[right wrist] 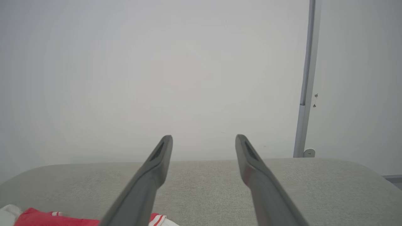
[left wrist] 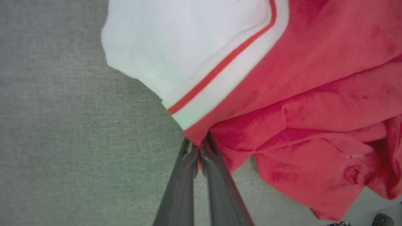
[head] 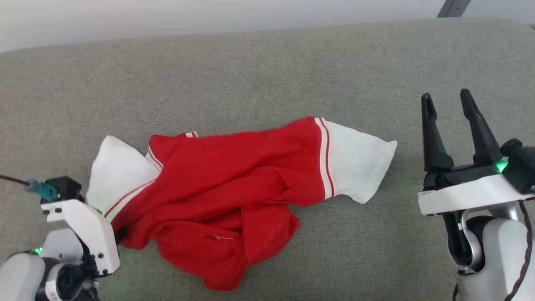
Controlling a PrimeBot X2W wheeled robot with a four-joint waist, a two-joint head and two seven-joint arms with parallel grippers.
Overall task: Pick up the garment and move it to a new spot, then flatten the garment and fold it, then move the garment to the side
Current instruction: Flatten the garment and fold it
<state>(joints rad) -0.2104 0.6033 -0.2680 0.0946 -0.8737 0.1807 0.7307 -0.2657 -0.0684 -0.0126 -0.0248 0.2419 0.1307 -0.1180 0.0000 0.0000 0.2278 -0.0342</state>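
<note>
The garment (head: 225, 184), a crumpled red jersey top with white cuffs and white stripe trim, lies across the middle of the grey cushioned surface (head: 267, 75). My left gripper (head: 119, 233) is at its lower left edge. In the left wrist view the left gripper (left wrist: 198, 147) is shut, pinching the red fabric of the garment (left wrist: 298, 94) just below the striped cuff. My right gripper (head: 447, 100) stands open to the right of the garment, apart from the white cuff. In the right wrist view the right gripper (right wrist: 204, 139) holds nothing, and a bit of the garment (right wrist: 47, 217) shows at the lower left.
The grey surface (right wrist: 329, 188) ends at a rounded far edge against a pale wall (right wrist: 157, 62). A thin grey pole (right wrist: 306, 94) stands behind the surface at the right.
</note>
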